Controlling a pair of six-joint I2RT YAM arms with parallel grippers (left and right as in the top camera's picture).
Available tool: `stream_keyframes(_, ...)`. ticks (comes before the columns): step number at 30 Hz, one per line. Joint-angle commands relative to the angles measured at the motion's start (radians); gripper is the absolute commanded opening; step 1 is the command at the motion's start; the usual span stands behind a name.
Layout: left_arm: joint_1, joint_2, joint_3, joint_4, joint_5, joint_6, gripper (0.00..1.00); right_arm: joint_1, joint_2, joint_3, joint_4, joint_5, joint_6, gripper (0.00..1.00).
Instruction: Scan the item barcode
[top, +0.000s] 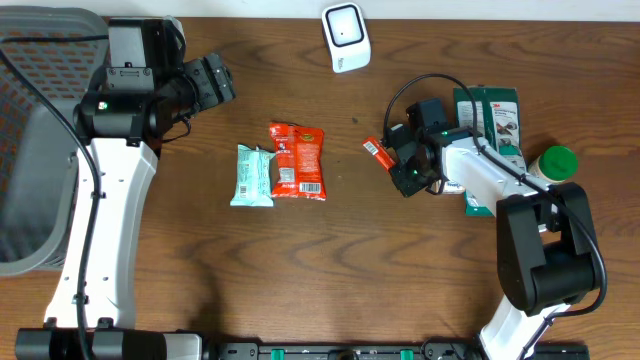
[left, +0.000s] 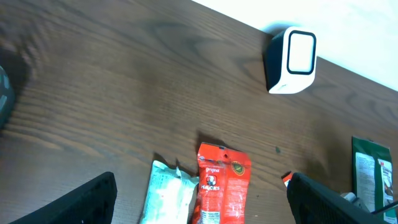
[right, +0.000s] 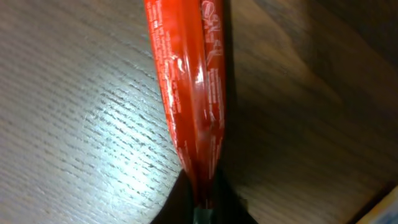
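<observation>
Scanner (top: 346, 36) at top, we saw right gripper (top: 397, 163) clenched on red packet (top: 378, 153), left gripper (top: 215, 80) splayed wide upper left.

A: The red packet (right: 189, 93) runs off the top edge of the right wrist view; its print is too blurred to read.
B: And the right tool (right: 202, 202)?
A: Only its dark tips show, cut by the bottom edge. The green packet (left: 373, 168) is clipped by the left wrist view's right edge.
</observation>
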Motion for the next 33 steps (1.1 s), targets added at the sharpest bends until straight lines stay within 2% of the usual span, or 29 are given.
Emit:
stream_keyframes(1, 0.003, -0.007, 0.003, -0.002, -0.002, 0.008, 0.88, 0.008, 0.010, -0.018, -0.009, 0.037, 0.030, 0.01)
stream_keyframes(6, 0.003, -0.007, 0.003, -0.002, -0.002, 0.008, 0.88, 0.008, -0.027, 0.018, -0.039, 0.062, 0.053, 0.01)
stream_keyframes(13, 0.003, -0.007, 0.003, -0.002, -0.002, 0.008, 0.88, 0.059, -0.104, 0.024, -0.073, 0.392, 0.153, 0.01)
stream_keyframes(23, 0.003, -0.007, 0.003, -0.002, -0.002, 0.008, 0.88, 0.266, -0.103, 0.021, -0.092, 0.926, 0.266, 0.01)
stream_keyframes(33, 0.003, -0.007, 0.003, -0.002, -0.002, 0.008, 0.88, 0.381, -0.063, -0.046, -0.040, 1.159, 0.339, 0.01)
